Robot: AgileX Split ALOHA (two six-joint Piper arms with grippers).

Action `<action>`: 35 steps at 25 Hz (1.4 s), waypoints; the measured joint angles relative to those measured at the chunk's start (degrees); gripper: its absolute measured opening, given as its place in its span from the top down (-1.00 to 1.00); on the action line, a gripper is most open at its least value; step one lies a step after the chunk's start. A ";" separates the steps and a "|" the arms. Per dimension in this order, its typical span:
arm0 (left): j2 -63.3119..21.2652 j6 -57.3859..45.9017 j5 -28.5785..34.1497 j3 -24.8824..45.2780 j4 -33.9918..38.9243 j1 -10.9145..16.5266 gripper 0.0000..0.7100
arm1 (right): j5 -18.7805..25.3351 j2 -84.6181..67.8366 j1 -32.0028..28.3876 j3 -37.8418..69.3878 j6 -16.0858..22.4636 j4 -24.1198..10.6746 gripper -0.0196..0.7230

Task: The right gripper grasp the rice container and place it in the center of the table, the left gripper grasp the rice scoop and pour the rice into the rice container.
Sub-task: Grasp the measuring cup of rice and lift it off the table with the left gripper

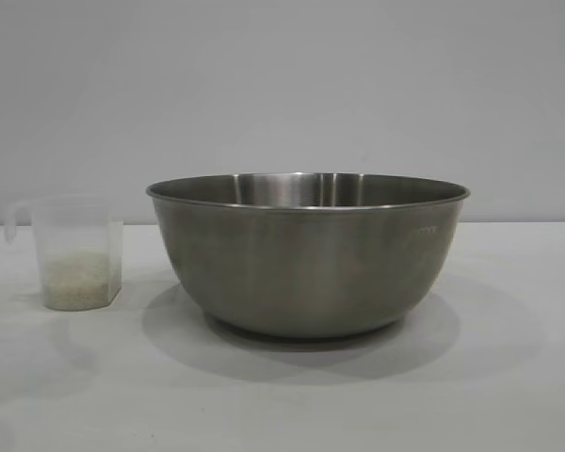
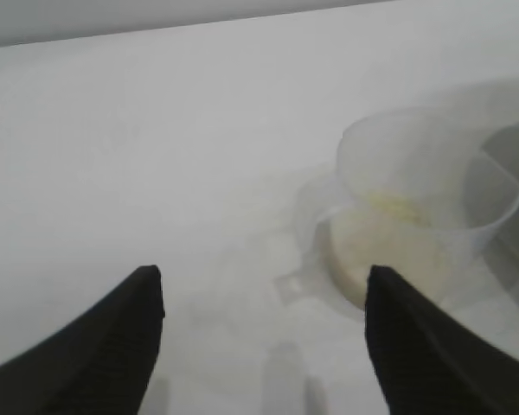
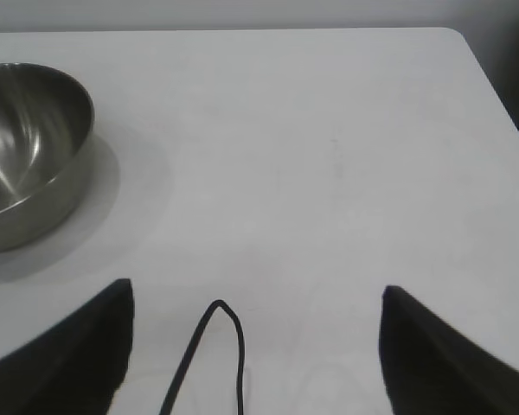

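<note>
Bowl (image 1: 308, 254): large, stainless steel, stood upright near the middle of the surface (image 1: 508, 377); judged rigid, light for its bulk and slick-sided, so best taken by the thin rim; the right gripper (image 3: 255, 346) hung well apart from it, jaws wide open and empty. Scoop (image 1: 72, 251): small clear plastic cup, stood just beside the bowl with rice (image 1: 75, 280) filling its lower part; judged light, thin-walled, easily tipped, best held by the loop handle. The left gripper (image 2: 264, 333) hovered near it, jaws spread wide, holding nothing.
</note>
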 joint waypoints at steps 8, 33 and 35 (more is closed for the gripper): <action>1.41 -0.30 0.00 -1.10 0.00 0.00 0.21 | 0.00 0.00 0.00 0.00 0.00 0.09 -0.47; 6.12 -0.43 -0.37 -4.97 4.30 0.00 0.47 | 0.00 0.00 0.00 0.00 0.12 0.09 -0.47; 6.12 -0.43 -0.37 -5.46 4.30 0.00 0.47 | 0.00 0.00 0.00 0.00 0.12 0.09 -0.47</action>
